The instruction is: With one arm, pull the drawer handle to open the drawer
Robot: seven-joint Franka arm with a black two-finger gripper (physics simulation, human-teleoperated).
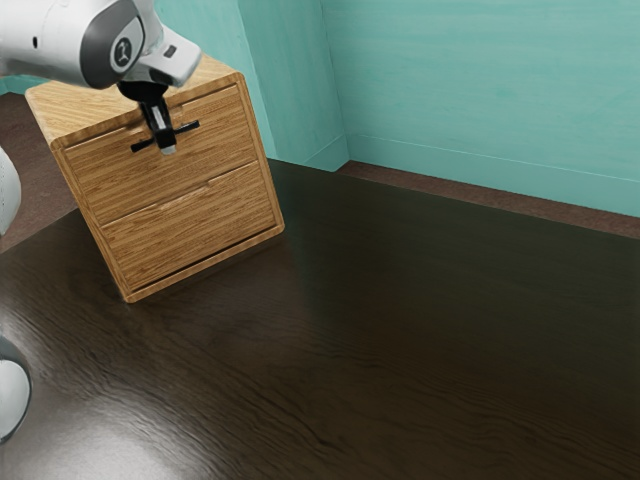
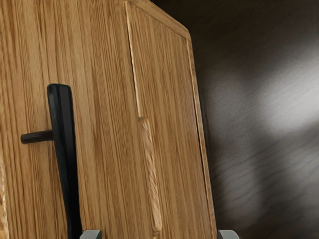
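Scene: a simulated room with teal walls and a dark wooden table.
Cabinet: a light wooden cabinet with 2 drawers stands on the table at the exterior view's left, turned at an angle with its drawer fronts toward the camera.
Top drawer: the top drawer looks shut, with its front level with the front below it.
Drawer handle: a thin black bar handle runs across the middle of the top drawer's front and stands off the wood. The wrist view shows it close up, with a short dark post joining it to the wood.
Lower drawer: the lower drawer also looks shut. It has a raised wooden ridge along its upper edge in place of a bar.
Arm: the white and grey arm comes in from the exterior view's upper left, above the cabinet's top.
Claw: the black gripper points down over the front of the top drawer and crosses the middle of the bar. In the wrist view, 2 grey fingertips stand wide apart, so the claw is spread wide and grips nothing.
Claw and handle: 1 fingertip sits just beside the bar. I cannot tell whether it touches the bar.
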